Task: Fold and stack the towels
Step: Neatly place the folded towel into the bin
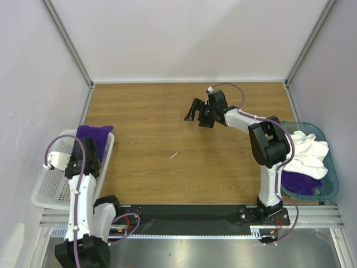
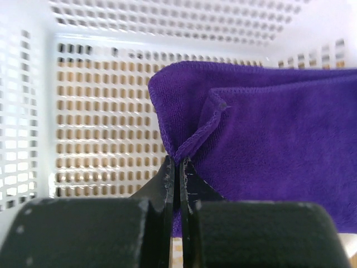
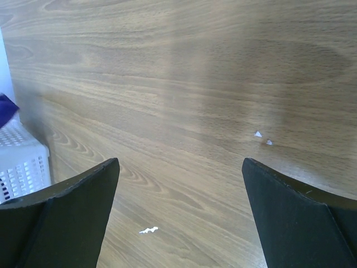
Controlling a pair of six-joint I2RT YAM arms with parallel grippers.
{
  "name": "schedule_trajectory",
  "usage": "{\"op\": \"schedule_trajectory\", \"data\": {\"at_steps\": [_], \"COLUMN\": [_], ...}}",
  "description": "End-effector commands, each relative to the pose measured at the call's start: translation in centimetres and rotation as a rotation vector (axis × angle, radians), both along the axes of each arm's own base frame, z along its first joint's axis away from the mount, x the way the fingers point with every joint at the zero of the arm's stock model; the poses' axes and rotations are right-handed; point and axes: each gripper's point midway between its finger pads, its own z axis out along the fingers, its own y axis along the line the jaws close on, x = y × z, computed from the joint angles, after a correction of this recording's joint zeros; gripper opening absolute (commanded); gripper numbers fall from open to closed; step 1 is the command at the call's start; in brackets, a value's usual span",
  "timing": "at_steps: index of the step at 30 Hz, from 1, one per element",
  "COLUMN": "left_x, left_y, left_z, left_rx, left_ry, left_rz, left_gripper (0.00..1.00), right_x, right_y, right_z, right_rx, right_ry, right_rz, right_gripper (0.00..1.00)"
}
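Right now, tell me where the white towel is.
In the top view, the white towel lies in the teal bin at the right edge of the table, draped over a purple towel.

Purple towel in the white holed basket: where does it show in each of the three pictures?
Top external: purple towel at far left, at the far end of the white basket.
Left wrist: fills the right half, hem pinched by the left gripper.
Right wrist: a sliver at the left edge.
Shared landmark: the white basket.
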Motion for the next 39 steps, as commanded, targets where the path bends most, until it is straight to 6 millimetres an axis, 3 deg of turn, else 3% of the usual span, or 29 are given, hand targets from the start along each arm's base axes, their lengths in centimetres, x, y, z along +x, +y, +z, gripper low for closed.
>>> {"op": "schedule_trajectory", "data": {"at_steps": [1, 5, 12, 16, 17, 20, 29, 33, 34, 36, 37, 39], "left_x": [-2.7, -3.8, -7.4, -7.3, -7.7, -7.8, -9.4, -8.4, -8.4, -8.4, -8.4, -8.7], "left_y": [0.9, 0.8, 1.0, 1.6, 2.2, 2.2, 2.1, 2.3, 2.3, 2.3, 2.4, 2.3], "left_z": [0.1, -1.5, -2.0, -1.1, 0.3, 1.0, 1.8, 1.9, 1.9, 1.9, 2.2, 2.6], "left_rx": [0.056, 0.046, 0.060, 0.098, 0.145, 0.151, 0.177, 0.192, 0.190, 0.185, 0.186, 0.185], "left_ry": [0.022, 0.095, 0.217, 0.196, 0.194, 0.186, 0.101, 0.082, 0.088, 0.106, 0.109, 0.134], "left_rz": [0.079, 0.071, 0.214, 0.228, 0.245, 0.248, 0.295, 0.255, 0.254, 0.255, 0.263, 0.272], "left_gripper": [0.00, 0.00, 0.00, 0.00, 0.00, 0.01, 0.05, 0.08, 0.11, 0.39, 0.60, 0.76], "right_x": [0.1, 0.2, 0.3, 0.3, 0.3, 0.3, 0.4, 0.4, 0.4, 0.4, 0.3, 0.3], "right_y": [0.4, 0.4, 0.0, -0.3, -0.5, -0.5, -0.4, -0.4, -0.5, -0.5, -0.5, -0.7], "right_z": [3.1, 3.2, 3.6, 3.9, 4.0, 3.9, 3.3, 3.1, 3.1, 3.0, 3.2, 3.2], "right_rx": [0.040, 0.047, 0.056, 0.065, 0.060, 0.060, 0.062, 0.058, 0.056, 0.050, 0.049, 0.041], "right_ry": [-0.068, -0.068, -0.068, -0.070, -0.076, -0.074, -0.059, -0.057, -0.056, -0.057, -0.060, -0.060], "right_rz": [0.020, 0.022, 0.016, 0.014, 0.010, 0.007, 0.007, 0.005, 0.006, 0.007, 0.011, 0.007], "right_gripper": [1.00, 1.00, 1.00, 1.00, 1.00, 1.00, 1.00, 1.00, 1.00, 1.00, 1.00, 1.00]}}
